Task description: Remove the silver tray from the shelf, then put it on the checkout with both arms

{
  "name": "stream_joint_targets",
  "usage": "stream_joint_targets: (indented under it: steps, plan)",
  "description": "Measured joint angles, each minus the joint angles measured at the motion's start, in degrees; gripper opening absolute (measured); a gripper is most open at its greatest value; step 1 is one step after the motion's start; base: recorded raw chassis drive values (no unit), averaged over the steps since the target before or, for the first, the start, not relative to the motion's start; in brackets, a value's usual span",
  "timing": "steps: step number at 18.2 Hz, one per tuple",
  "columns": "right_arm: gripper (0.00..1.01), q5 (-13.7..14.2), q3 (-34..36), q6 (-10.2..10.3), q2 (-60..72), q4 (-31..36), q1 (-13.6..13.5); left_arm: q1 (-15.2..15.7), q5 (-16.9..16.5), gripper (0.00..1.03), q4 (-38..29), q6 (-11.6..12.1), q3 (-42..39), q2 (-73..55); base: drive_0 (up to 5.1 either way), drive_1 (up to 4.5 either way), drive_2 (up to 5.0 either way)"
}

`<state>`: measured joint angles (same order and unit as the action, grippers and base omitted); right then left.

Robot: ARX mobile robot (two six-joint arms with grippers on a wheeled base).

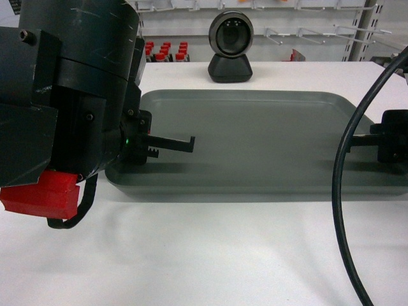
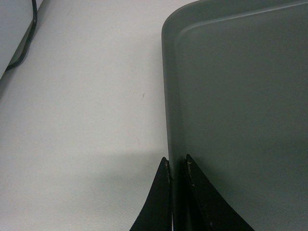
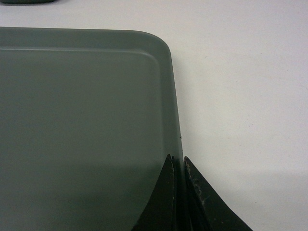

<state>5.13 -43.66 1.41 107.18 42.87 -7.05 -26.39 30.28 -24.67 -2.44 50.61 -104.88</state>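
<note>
The large, flat, dull grey-silver tray with rounded corners and a low raised rim lies flat on the plain white worktop of the checkout, its long side across the head view. A black round webcam stands on the same worktop just behind the tray's far edge. White store shelf boards with small red items run along the background, well apart from the tray.

The left gripper sits at the tray's left short edge. In the left wrist view its two black jaws are drawn close together with the tray's rim between them, one jaw outside over the white surface and one inside over the tray floor, both touching the rim. The right gripper meets the opposite short edge the same way: its jaws are nearly closed, pinching the rim just below the rounded corner, one on either side.

In the head view a black cable loops across the right side in front of the tray, and a red block shows on the left arm near the camera.
</note>
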Motion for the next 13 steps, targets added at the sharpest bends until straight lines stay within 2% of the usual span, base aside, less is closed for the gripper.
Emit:
stream_joint_targets:
  steps: [2,3,4,5,8,13]
  plan:
    - [0.03,0.0,0.0,0.0,0.1,0.0,0.0,0.0,0.0,0.03,0.3,0.0,0.0,-0.2,0.0,0.00,0.0]
    - [0.03,-0.1,0.0,0.0,0.1,0.2,0.0,0.0,-0.1,0.07,0.8,0.0,0.0,-0.2,0.0,0.00,0.0]
    - [0.04,-0.4,0.0,-0.2,0.2,0.4,0.0,-0.1,0.0,0.15,1.5,1.4,0.0,-0.3,0.0,0.00,0.0]
    - [0.12,-0.4,0.0,-1.2,0.3,0.3,-0.1,-0.3,-0.2,0.24,1.3,2.3,0.0,-0.4,0.0,0.00,0.0]
    - [0.38,-0.6,0.0,-2.5,0.5,0.5,-0.1,-0.6,-0.5,0.49,0.8,3.3,0.0,-0.3,0.0,0.00,0.0]
    - [0.80,-0.7,0.0,-2.5,0.5,0.5,-0.1,-0.6,-1.4,0.90,0.1,3.5,0.0,0.0,0.0,0.00,0.0]
